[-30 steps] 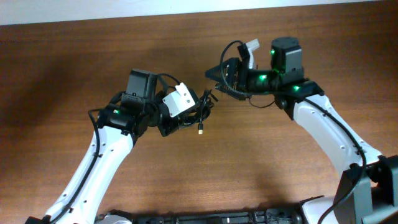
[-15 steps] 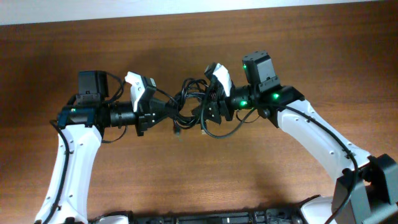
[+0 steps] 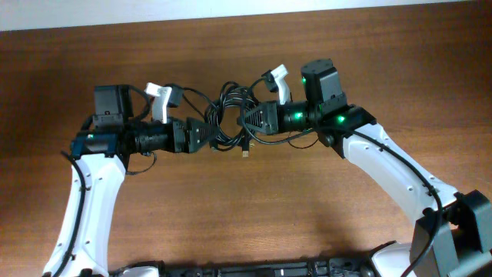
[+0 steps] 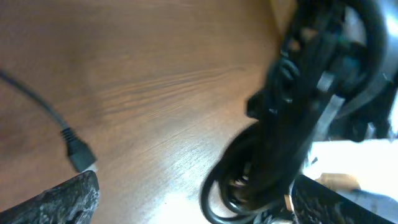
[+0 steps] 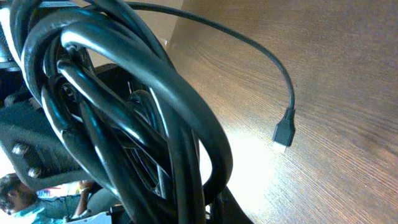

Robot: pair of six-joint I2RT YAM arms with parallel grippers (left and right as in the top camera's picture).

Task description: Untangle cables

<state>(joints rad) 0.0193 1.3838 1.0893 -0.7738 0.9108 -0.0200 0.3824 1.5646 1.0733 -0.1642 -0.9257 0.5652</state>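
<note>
While both arms stretch toward the middle of the wooden table [image 3: 254,208], the cables [image 3: 229,115] sit between them as one tangled black bundle of loops, near the middle of the table.

The right hand [image 3: 247,120] meets the bundle from the right and is pressed together on it, pinching several strands. In the right wrist view the glossy black loops fill the left half of the picture. They crowd close against the camera and run down into the hand at the bottom edge.

The left hand [image 3: 201,132] faces the bundle from the left with its fingers spread wide. In the left wrist view one grey finger [image 4: 68,199] shows at the lower left corner and the other at the lower right, well apart. The coil hangs nearer the right-hand one. That view is blurred, so I cannot tell whether either left finger touches a strand.

From overhead, a plug end [image 3: 245,151] with a pale tip dangles just below the bundle, over bare wood. Each wrist view also shows a thin single strand ending in a small plug above the wood. Whether it is the same one I cannot tell.

Small green lights glow on the right arm.
</note>
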